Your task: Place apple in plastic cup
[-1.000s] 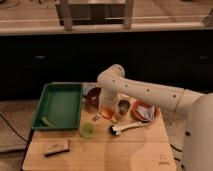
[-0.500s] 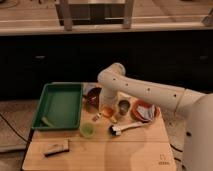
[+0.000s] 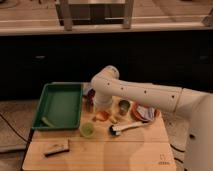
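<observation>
Apple [image 3: 101, 116] a small orange-red blob on the wooden table [image 3: 100, 155], just behind and right of the pale green plastic cup [image 3: 87, 129], gripper [image 3: 102, 108] over the apple, I cannot tell whether it grasps.

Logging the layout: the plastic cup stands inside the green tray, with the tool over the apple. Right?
Not quite. The camera view shows the plastic cup on the wooden table, just outside the green tray; the tool is over the apple.
</observation>
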`<state>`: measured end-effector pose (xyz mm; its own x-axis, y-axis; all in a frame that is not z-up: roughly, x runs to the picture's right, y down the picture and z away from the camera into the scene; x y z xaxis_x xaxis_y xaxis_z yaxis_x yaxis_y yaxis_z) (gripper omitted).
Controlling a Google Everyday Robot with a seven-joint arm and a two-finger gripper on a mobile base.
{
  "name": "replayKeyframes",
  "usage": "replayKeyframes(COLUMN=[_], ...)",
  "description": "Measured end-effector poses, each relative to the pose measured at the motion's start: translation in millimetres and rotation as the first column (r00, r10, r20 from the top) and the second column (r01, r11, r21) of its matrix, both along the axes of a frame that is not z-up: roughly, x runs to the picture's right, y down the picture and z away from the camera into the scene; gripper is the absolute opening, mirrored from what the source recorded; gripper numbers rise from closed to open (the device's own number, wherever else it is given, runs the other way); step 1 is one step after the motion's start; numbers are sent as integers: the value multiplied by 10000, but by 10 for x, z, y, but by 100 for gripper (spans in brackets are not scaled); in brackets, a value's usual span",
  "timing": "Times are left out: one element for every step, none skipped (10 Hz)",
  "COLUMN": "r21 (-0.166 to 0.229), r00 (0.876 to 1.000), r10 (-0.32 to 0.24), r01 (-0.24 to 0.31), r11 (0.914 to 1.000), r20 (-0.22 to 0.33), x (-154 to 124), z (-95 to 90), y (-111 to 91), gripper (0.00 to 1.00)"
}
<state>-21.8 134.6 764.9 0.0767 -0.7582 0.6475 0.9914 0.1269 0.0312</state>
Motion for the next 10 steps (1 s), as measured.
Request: replayKeyframes(r21=[-28, -53, -86, -161, -192, -206, -192, -193, -186, -204], r00=[9993, 9980, 9962, 9936, 9915, 9880, 9849, 9817, 9792, 9777], r10=[-231, -385, -540, -782, -934, -1142, -1321, -1494, -1622, -1689], r01=[232, 388, 547, 797, 955, 1170, 1351, 1527, 1657, 1727], r11=[9997, 9992, 9985, 9967, 9952, 9929, 9906, 9881, 9860, 9848], r20=[287, 504, 690, 819, 911, 1040, 1122, 1180, 1217, 1247], x=[-116, -195, -259, -308, -361, -446, -504, -548, -589, -618], z=[-60, -92, -120, -150, -167, -191, -216, -243, -262, -277], y=[35, 53, 72, 106, 128, 156, 178, 204, 220, 233], gripper=[0, 0, 0, 0, 0, 0, 0, 1, 7, 18])
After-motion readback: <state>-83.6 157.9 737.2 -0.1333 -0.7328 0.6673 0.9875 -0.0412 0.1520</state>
